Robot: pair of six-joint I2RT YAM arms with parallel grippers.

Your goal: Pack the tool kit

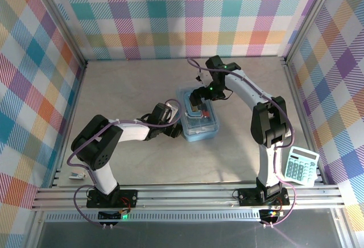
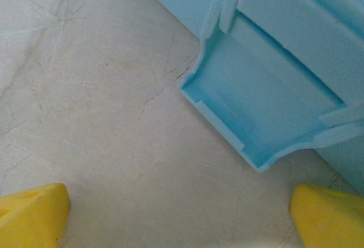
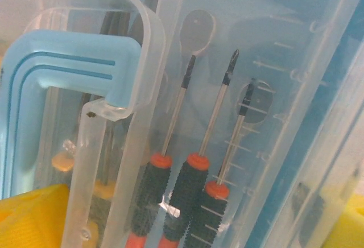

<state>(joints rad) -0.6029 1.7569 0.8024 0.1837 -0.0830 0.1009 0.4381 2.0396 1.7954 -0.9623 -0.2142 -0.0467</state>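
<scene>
The light blue tool case lies around the middle of the table, well clear of every edge, and both arms are bent in over it. Through the clear lid I can see three small screwdrivers with black ribbed handles and red collars lying side by side in their slots, next to the blue carrying handle. Darker tools lie under the handle, too blurred to name. So the filling looks done, and I'd judge the step in hand is shutting and fastening the case.

The right gripper hangs right over the case's far end. Its yellow fingertips are spread wide and I see nothing held between them. Whether they press on the lid I cannot tell.

The left gripper is just beside the case's left side, low to the table. Its fingertips are also wide apart with only bare table between them, facing a blue latch that seems flipped outward.

The next move probably calls for holding the lid flat and swinging that latch up until it snaps.

A calculator sits by the table's near right corner.
</scene>
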